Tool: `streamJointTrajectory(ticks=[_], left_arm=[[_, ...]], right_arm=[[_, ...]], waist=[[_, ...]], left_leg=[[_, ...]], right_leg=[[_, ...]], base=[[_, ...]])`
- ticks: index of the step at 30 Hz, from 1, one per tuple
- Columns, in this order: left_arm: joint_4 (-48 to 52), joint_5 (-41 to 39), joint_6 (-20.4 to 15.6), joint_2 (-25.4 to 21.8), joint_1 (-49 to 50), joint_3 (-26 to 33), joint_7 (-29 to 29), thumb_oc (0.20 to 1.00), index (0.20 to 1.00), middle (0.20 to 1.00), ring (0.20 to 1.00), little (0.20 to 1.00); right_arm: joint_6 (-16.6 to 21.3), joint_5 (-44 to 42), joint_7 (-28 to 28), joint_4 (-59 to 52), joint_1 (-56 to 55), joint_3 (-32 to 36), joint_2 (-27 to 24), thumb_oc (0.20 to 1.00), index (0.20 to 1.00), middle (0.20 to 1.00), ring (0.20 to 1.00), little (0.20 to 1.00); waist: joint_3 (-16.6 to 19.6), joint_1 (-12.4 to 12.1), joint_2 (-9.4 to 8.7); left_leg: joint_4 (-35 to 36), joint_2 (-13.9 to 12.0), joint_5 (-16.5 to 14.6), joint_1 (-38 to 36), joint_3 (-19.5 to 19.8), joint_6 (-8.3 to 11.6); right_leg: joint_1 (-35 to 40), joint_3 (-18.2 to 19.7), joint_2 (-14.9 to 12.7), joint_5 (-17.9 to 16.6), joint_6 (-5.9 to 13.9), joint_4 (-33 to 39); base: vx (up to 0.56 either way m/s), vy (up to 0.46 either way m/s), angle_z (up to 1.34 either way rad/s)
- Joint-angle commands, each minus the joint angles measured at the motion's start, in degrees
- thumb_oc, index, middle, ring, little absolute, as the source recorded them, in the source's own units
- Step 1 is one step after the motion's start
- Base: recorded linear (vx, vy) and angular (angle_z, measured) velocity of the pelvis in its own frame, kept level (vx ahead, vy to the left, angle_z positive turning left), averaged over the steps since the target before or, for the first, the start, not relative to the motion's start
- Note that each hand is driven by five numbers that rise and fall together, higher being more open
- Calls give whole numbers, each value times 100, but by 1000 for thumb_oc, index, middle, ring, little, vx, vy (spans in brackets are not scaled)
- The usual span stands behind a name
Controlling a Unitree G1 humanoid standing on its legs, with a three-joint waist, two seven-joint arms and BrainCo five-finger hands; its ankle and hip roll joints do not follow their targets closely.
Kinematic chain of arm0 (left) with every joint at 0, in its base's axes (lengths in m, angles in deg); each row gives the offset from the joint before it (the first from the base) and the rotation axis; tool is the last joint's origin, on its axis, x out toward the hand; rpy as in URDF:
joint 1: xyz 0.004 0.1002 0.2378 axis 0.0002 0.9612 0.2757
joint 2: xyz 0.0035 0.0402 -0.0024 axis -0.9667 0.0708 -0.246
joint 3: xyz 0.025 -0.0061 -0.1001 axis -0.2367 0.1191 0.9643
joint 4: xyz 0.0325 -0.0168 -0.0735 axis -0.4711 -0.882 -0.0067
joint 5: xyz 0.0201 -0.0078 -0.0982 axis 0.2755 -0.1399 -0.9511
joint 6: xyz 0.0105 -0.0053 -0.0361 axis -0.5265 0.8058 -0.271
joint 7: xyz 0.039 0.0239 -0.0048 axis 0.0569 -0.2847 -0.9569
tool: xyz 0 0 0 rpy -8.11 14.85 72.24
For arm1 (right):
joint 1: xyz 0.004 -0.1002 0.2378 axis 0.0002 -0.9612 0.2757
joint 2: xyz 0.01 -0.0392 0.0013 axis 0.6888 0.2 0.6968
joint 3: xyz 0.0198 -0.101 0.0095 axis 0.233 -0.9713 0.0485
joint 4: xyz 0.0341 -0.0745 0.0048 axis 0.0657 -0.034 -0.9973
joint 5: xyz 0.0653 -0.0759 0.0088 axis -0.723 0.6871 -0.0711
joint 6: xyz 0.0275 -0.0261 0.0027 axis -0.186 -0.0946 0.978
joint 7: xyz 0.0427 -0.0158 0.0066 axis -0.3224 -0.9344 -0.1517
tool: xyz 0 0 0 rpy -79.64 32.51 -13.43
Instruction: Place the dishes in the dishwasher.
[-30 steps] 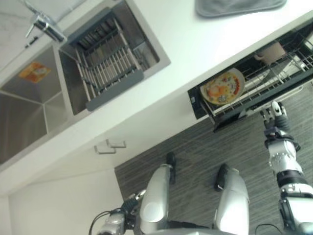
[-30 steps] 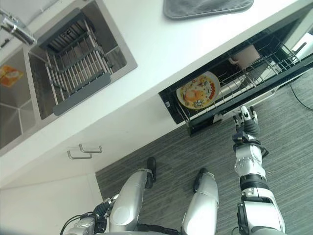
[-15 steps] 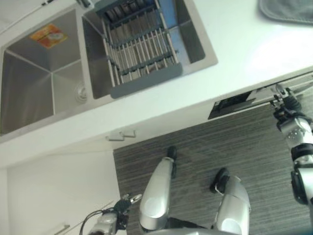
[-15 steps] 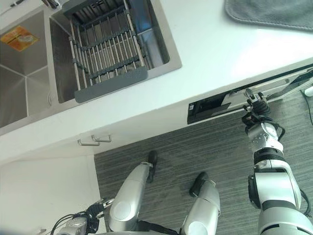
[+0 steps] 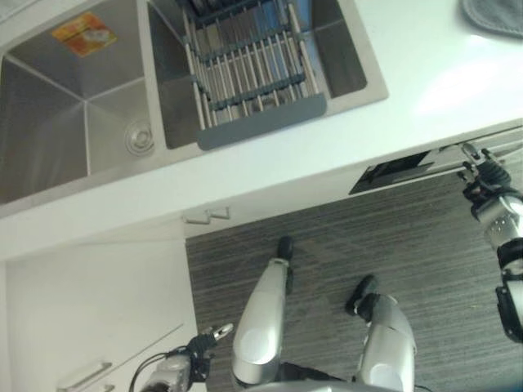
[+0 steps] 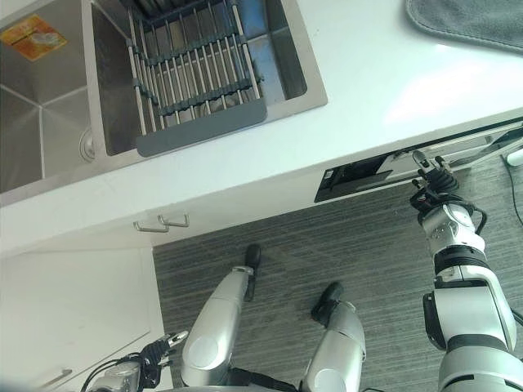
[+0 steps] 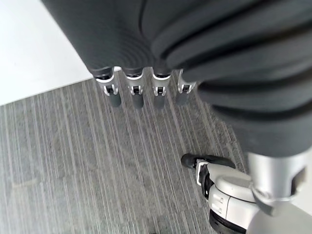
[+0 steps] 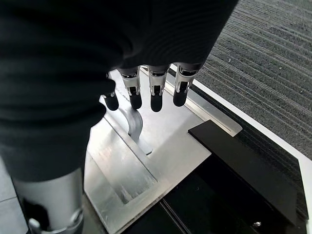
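The dishwasher drawer (image 6: 359,175) sits almost fully pushed in under the white counter (image 5: 409,90), leaving only a dark slit. Its inside is hidden. My right hand (image 6: 437,184) is at the silver inner side of the open dishwasher door. Its straight fingers (image 8: 155,95) rest at the curved handle (image 8: 134,124), and it is open and holding nothing. My left hand (image 5: 192,363) hangs low beside me. Its fingers (image 7: 134,92) point straight down over the grey floor, and it is empty.
A steel double sink is set in the counter, with a grey dish rack (image 5: 253,73) in one basin and a bare basin (image 5: 73,122) beside it. A grey mat (image 6: 466,24) lies at the counter's far right. A cabinet handle (image 5: 206,216) juts out below the counter.
One second ago the drawer stood pulled out with a colourful plate in its rack. It is now pushed in, with my right hand at the open door. The camera has also shifted.
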State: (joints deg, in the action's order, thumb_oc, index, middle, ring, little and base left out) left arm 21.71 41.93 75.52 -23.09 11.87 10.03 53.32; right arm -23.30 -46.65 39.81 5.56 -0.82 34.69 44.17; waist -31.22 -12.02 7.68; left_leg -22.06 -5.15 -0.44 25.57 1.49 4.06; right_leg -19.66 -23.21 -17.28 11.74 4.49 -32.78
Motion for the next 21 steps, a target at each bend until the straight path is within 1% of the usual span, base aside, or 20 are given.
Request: streamJointTrajectory(ticks=[1,2,3,4,6,7,8,9,13,14,15,16,17,19,21], left_arm=[[110,-381,210,-456,-20,-206,173,1000,1000,1000,1000,1000],[137,-456,213,-381,-53,-144,200,1000,1000,1000,1000,1000],[141,-459,193,-365,-53,-146,197,1000,1000,1000,1000,1000],[138,-488,97,-297,-58,-109,215,1000,1000,1000,1000,1000],[155,-535,46,-230,-39,-76,208,1000,1000,1000,1000,1000],[121,-589,34,-171,-67,-19,200,1000,1000,1000,1000,1000],[109,-594,20,-158,-67,-7,198,1000,1000,1000,1000,1000],[72,-537,-38,-111,-80,55,170,1000,1000,1000,1000,1000],[105,-354,-131,-40,30,147,-14,1000,1000,1000,1000,1000],[105,-239,-122,-25,55,163,-55,1000,1000,1000,1000,1000],[92,39,-91,-19,86,183,-135,1000,1000,1000,1000,1000],[116,278,-8,-4,134,171,-196,1000,1000,1000,1000,1000],[116,382,44,11,146,158,-250,1000,1000,1000,1000,1000],[96,590,112,25,138,131,-274,1000,1000,1000,1000,1000],[45,772,204,62,119,62,-358,1000,1000,1000,1000,1000]], right_arm=[[621,131,-668,-1037,2217,-298,468,1000,1000,1000,1000,1000],[419,390,-689,-1116,1782,-156,620,1000,1000,1000,1000,1000],[436,457,-693,-1130,1691,-142,656,1000,1000,1000,1000,1000],[406,641,-723,-1133,1200,-39,805,1000,1000,1000,1000,1000],[454,929,-719,-1122,636,62,984,1000,1000,1000,1000,1000],[472,963,-816,-1071,230,150,1096,1000,1000,1000,1000,1000],[472,984,-840,-1065,72,183,1147,1000,1000,1000,1000,1000],[594,1124,-824,-1058,-431,250,1326,1000,1000,1000,1000,1000],[752,1186,-854,-1216,-1587,364,1577,1000,1000,1000,1000,1000],[839,1297,-865,-1253,-1833,374,1636,1000,1000,1000,1000,1000],[991,1366,-910,-1254,-2260,434,1671,1000,1000,1000,1000,1000],[1024,1411,-1038,-1249,-2597,518,1637,1000,1000,1000,1000,1000],[1079,1409,-1050,-1236,-2751,544,1637,1000,1000,1000,1000,1000],[1030,1495,-1128,-1215,-2974,601,1640,1000,1000,1000,1000,1000],[1018,1722,-1174,-1143,-3353,583,1733,1000,1000,1000,1000,1000]], waist=[[142,-541,-200],[142,-460,-231],[142,-446,-233],[145,-350,-242],[218,-240,-254],[310,-133,-281],[350,-101,-290],[484,28,-304],[836,348,-417],[921,414,-438],[1114,560,-475],[1295,686,-495],[1389,762,-508],[1530,892,-532],[1703,1094,-565]], left_leg=[[503,138,-192,-619,-559,-358],[614,128,-177,-779,-575,-343],[634,123,-172,-809,-585,-341],[732,77,-154,-969,-639,-321],[856,9,-129,-1141,-696,-286],[946,-57,-119,-1252,-746,-248],[992,-83,-111,-1306,-766,-232],[1139,-209,39,-1402,-884,-205],[1500,-437,120,-1786,-1033,-18],[1578,-482,144,-1876,-1057,30],[1735,-556,165,-2056,-1099,105],[1842,-595,162,-2230,-1135,152],[1872,-611,153,-2309,-1151,173],[1883,-645,125,-2392,-1195,199],[1892,-690,63,-2597,-1309,226]], right_leg=[[319,166,-203,275,142,-395],[431,203,-142,239,160,-229],[448,208,-133,233,160,-207],[563,245,-78,211,154,-75],[689,286,-1,174,147,99],[769,324,53,156,139,238],[813,333,77,142,138,306],[911,303,172,-47,81,596],[1317,386,357,-248,113,1335],[1420,402,391,-299,121,1504],[1589,453,448,-383,147,1802],[1727,507,493,-448,166,2018],[1776,546,511,-485,178,2105],[1827,611,542,-542,181,2237],[1974,719,573,-554,180,2362]], base=[[-101,-105,-5],[-93,-96,-11],[-129,-125,-12],[-100,-92,-10],[-112,-120,-8],[-85,-111,-23],[-160,-146,-25],[-155,-168,-20],[-70,-186,-16],[-17,-222,-36],[-4,-228,-43],[-12,-206,-36],[-16,-114,-29],[-28,-59,-31],[14,-39,-22]])
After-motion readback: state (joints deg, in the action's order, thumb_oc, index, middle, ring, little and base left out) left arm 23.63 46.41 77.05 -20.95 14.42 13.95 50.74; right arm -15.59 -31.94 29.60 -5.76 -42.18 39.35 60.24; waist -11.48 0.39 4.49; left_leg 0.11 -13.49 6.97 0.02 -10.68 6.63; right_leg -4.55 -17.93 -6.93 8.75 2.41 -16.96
